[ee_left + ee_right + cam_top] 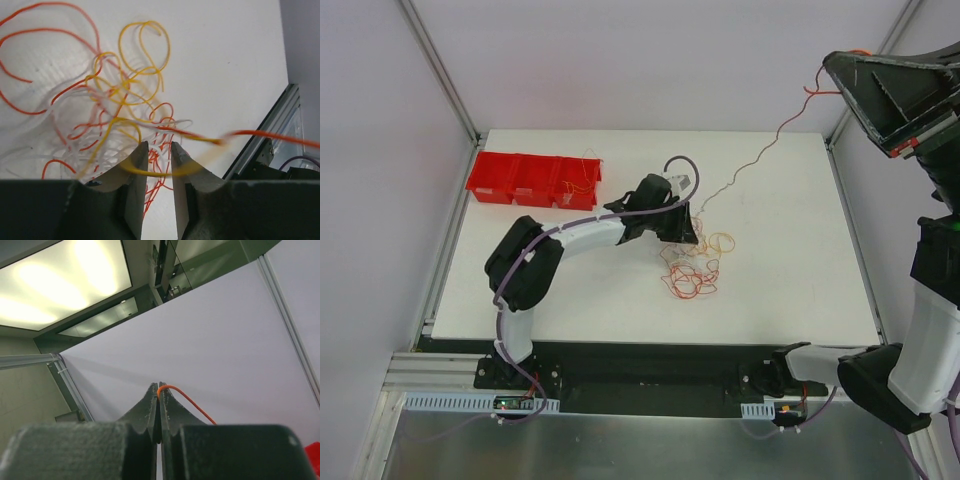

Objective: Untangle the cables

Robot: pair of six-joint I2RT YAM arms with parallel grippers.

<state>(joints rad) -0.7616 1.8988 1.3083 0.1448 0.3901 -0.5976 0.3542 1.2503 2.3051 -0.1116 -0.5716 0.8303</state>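
Jaws narrowly parted, the left gripper [159,150] straddles a yellow wire [150,173] in the cables [692,272] heaped mid-table [800,260], with nothing visibly pinched. Raised high, the right gripper [159,386] clamps an orange wire [187,401]. Best handled by pinning the heap low and drawing slowly — watching for snags.

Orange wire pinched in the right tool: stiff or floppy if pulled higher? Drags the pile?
Probably floppy: the orange wire runs wavy, not straight, from the right tool down to the cable pile. Likely very light, hanging from a fingertip pinch. Pulling may drag tangled loops along.
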